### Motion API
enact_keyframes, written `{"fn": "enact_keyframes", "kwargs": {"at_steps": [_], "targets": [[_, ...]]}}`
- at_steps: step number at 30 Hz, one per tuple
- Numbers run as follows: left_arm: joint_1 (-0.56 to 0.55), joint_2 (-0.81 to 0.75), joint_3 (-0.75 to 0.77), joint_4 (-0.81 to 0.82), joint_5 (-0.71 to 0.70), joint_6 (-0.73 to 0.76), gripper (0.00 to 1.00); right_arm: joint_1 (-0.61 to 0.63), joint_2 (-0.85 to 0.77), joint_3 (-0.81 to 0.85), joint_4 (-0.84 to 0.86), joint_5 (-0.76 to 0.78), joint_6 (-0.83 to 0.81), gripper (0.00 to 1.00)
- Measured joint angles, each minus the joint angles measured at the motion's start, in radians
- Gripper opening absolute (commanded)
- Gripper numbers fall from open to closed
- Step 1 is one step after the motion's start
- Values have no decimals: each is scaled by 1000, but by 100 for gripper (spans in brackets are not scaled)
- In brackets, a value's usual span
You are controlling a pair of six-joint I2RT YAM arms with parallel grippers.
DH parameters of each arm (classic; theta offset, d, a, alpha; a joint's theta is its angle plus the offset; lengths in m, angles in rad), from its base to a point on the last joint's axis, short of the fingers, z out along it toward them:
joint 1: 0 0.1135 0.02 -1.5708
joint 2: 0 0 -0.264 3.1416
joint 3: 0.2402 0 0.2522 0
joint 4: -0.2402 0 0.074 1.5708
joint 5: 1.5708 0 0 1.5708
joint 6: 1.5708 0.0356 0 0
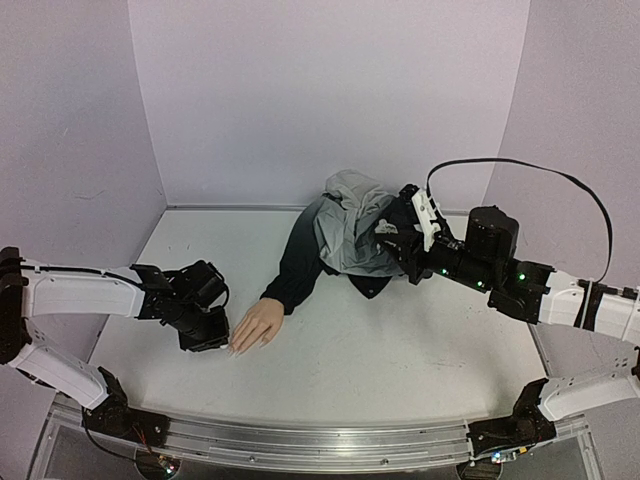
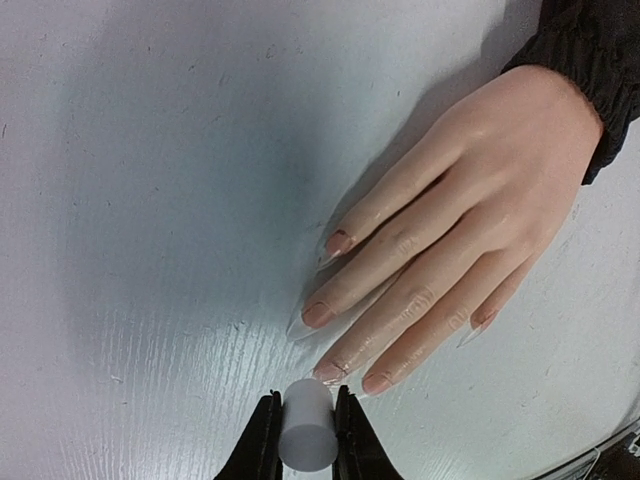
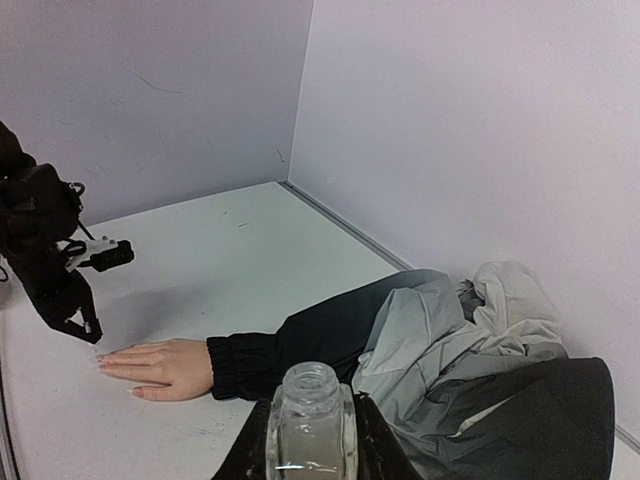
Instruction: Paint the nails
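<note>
A flesh-coloured mannequin hand [image 1: 258,325] lies palm down on the white table, its dark sleeve [image 1: 297,258] running back to the right. In the left wrist view its pale glossy nails [image 2: 317,315] point toward my fingers. My left gripper [image 2: 306,405] is shut on a small white cylindrical cap [image 2: 308,432], whose far end sits right at the middle finger's nail [image 2: 331,373]. Any brush under the cap is hidden. My right gripper [image 3: 312,420] hovers by the right side of the heaped jacket, shut on an open clear glass bottle [image 3: 312,410]. The top view shows the left gripper [image 1: 212,335] just left of the fingertips.
A crumpled grey and dark jacket [image 1: 350,225] is heaped at the back centre, under the right arm [image 1: 490,255]. Lilac walls close the table at the back and both sides. A metal rail [image 1: 300,440] runs along the near edge.
</note>
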Motion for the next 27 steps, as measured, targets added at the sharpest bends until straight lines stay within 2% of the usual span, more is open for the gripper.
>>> {"fn": "enact_keyframes", "kwargs": {"at_steps": [18,27], "targets": [[0,-3,-37,10,24,-13,0,0,0,0,0,0,0,0],[0,-112,-61,-6,27,-18,0,0,0,0,0,0,0,0]]}}
